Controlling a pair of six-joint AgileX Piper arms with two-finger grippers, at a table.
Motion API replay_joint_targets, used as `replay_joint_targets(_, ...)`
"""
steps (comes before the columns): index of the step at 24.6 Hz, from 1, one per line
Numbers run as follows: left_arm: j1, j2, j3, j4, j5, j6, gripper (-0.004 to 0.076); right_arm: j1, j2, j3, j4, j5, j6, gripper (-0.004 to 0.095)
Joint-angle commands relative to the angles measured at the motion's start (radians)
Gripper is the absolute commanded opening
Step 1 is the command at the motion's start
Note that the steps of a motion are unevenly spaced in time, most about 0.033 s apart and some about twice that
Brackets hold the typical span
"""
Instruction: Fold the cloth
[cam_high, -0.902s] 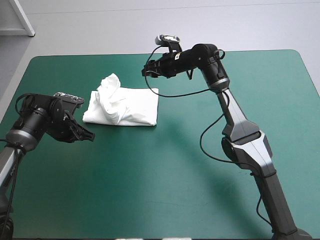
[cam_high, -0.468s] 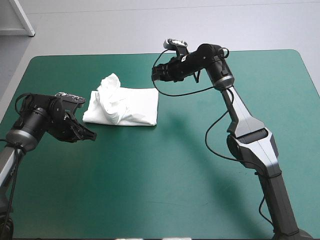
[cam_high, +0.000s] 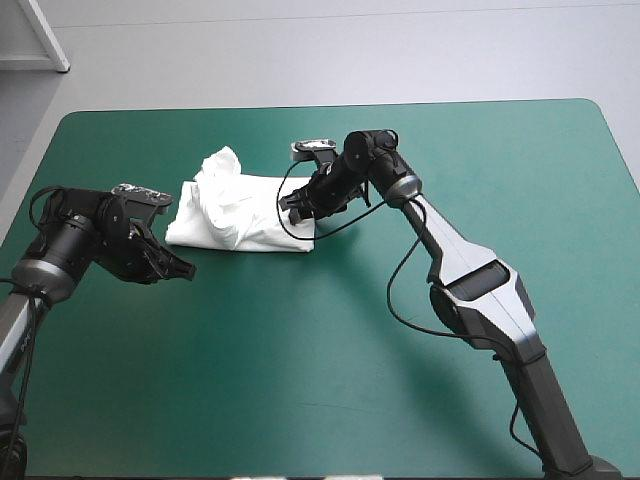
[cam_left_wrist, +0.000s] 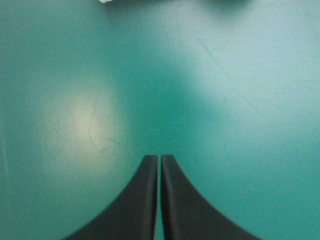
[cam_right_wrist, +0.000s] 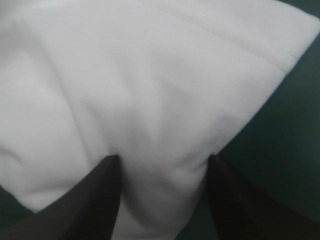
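The T-shirt (cam_high: 240, 212) is shown as a white, roughly folded bundle on the teal-green cover (cam_high: 300, 380). It is flat on the side under the right gripper (cam_high: 298, 212) and crumpled into a raised heap on the side away from it. The right gripper is placed at the bundle's edge. Its black fingers (cam_right_wrist: 102, 200) are seen spread apart in the wrist view, with a swell of white cloth between them and more cloth ahead, so nothing is clamped. The left gripper (cam_left_wrist: 160, 157) is seen with its fingers brought together into one pointed arch, holding nothing. Bare cover lies under and ahead of it, and the bundle's corner is near but not touched.
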Motion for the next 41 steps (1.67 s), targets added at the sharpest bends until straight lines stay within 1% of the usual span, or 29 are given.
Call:
replay_joint_targets(1,-0.001,-0.038,-0.024,-0.009,-0.028,0.003,0.0019,0.011,-0.064,-0.022,0.004,-0.029,-0.015,0.0368)
replay_joint_targets(3,-0.001,-0.038,-0.024,-0.009,-0.036,0.005,0.0019,0.011,-0.059,-0.022,0.004,-0.029,-0.019,0.0242)
replay_joint_targets(6,-0.001,-0.038,-0.024,-0.010,-0.048,0.005,0.0020,0.011,-0.059,-0.024,-0.012,-0.029,-0.027,0.0021)
replay_joint_targets(7,-0.001,-0.038,-0.024,-0.012,-0.053,0.005,0.0019,0.009,-0.061,-0.024,-0.027,-0.029,-0.027,-0.0019)
replay_joint_targets(14,-0.001,-0.038,-0.024,-0.013,-0.078,0.005,0.0020,-0.037,-0.082,-0.024,-0.164,-0.029,-0.021,-0.0017)
replay_joint_targets(15,-0.001,-0.038,-0.024,-0.013,-0.082,0.005,0.0020,-0.071,-0.086,-0.024,-0.196,-0.029,-0.021,-0.0017)
replay_joint_targets(17,-0.001,-0.038,-0.024,-0.013,-0.084,0.005,0.0020,-0.133,-0.086,-0.024,-0.219,-0.029,-0.013,-0.0017)
replay_joint_targets(18,-0.001,-0.038,-0.024,-0.013,-0.084,0.005,0.0020,-0.158,-0.086,-0.024,-0.226,-0.029,-0.002,-0.0017)
replay_joint_targets(19,-0.001,-0.038,-0.024,-0.015,-0.084,0.008,0.0020,-0.206,-0.089,-0.024,-0.233,-0.029,0.016,-0.0017)
replay_joint_targets(23,-0.001,-0.038,-0.024,-0.015,-0.091,0.020,0.0020,-0.314,-0.101,-0.024,-0.251,-0.029,0.016,-0.0017)
replay_joint_targets(25,-0.001,-0.038,-0.024,-0.017,-0.093,0.023,0.0019,-0.416,-0.113,-0.024,-0.320,-0.029,0.038,-0.0017)
replay_joint_targets(29,-0.001,-0.038,-0.024,-0.054,-0.098,0.028,0.0019,-0.571,-0.142,-0.024,-0.384,-0.029,0.040,-0.0017)
replay_joint_targets(31,-0.001,-0.038,-0.024,-0.054,-0.098,0.027,0.0019,-0.639,-0.151,-0.024,-0.384,-0.029,0.043,-0.0017)
replay_joint_targets(32,-0.001,-0.038,-0.024,-0.054,-0.098,0.029,0.0019,-0.664,-0.152,-0.024,-0.354,-0.029,0.046,-0.0013)
replay_joint_targets(33,-0.001,-0.038,-0.024,-0.054,-0.109,0.031,0.0019,-0.683,-0.150,-0.024,-0.301,-0.029,0.045,0.0018)
replay_joint_targets(34,-0.001,-0.038,-0.024,-0.054,-0.115,0.031,0.0020,-0.688,-0.148,-0.024,-0.281,-0.029,0.045,0.0070)
replay_joint_targets(36,-0.001,-0.038,-0.024,-0.059,-0.131,0.031,0.0020,-0.688,-0.144,-0.024,-0.289,-0.029,0.045,0.0238)
replay_joint_targets(38,-0.001,-0.038,-0.024,-0.059,-0.140,0.031,0.0019,-0.688,-0.144,-0.024,-0.310,-0.029,0.045,0.0481)
replay_joint_targets(40,-0.001,-0.038,-0.024,-0.054,-0.149,0.031,0.0019,-0.688,-0.144,-0.024,-0.325,-0.029,0.045,0.0633)
replay_joint_targets(41,-0.001,-0.038,-0.024,-0.054,-0.155,0.031,0.0020,-0.688,-0.146,-0.024,-0.334,-0.029,0.047,0.0664)
